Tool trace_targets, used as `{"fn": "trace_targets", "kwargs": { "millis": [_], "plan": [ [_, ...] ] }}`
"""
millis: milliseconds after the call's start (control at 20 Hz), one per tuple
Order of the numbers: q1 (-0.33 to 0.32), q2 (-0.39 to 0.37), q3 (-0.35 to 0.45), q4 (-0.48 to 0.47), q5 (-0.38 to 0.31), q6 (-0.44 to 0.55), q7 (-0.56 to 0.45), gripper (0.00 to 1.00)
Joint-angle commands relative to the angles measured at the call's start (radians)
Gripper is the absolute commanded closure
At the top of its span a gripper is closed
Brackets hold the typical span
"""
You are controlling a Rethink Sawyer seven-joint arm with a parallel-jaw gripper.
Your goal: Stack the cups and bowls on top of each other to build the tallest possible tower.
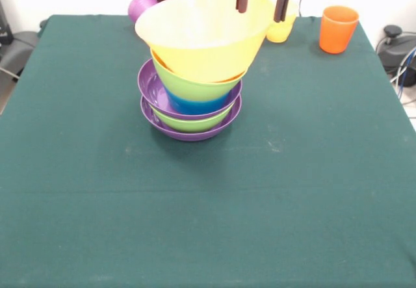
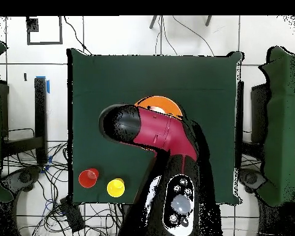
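Front view gives us the tower (image 1: pixel 192 86) near the counter's (image 1: pixel 208 203) far middle: 2 purple bowls (image 1: pixel 151 85), 2 green ones, a blue bowl (image 1: pixel 195 104) and, on top and tilted, the big yellow bowl (image 1: pixel 203 31). The pincer (image 1: pixel 263 5) hangs at the yellow bowl's right rim, 2 dark fingers (image 1: pixel 242 0) well apart and gripping nothing we can see; whether they touch the rim we cannot tell. We judge the bowl stacking largely done, though the top sits crooked. Cups are left: an orange cup (image 1: pixel 338 29) and a yellow cup (image 1: pixel 281 29) stand at the far edge, and a purple cup (image 1: pixel 141 6) lies behind the tower. Overhead, the arm (image 2: pixel 156 132) hides most of the pile.
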Motion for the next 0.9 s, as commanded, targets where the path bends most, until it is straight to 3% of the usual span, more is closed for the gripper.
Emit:
{"fn": "trace_targets", "kwargs": {
  "millis": [50, 900],
  "plan": [
    [-0.001, -0.025, 0.056, 0.031, 0.006, 0.132, 0.105, 0.0],
    [0.007, -0.067, 0.041, 0.013, -0.008, 0.229, 0.119, 0.0]
  ]
}}
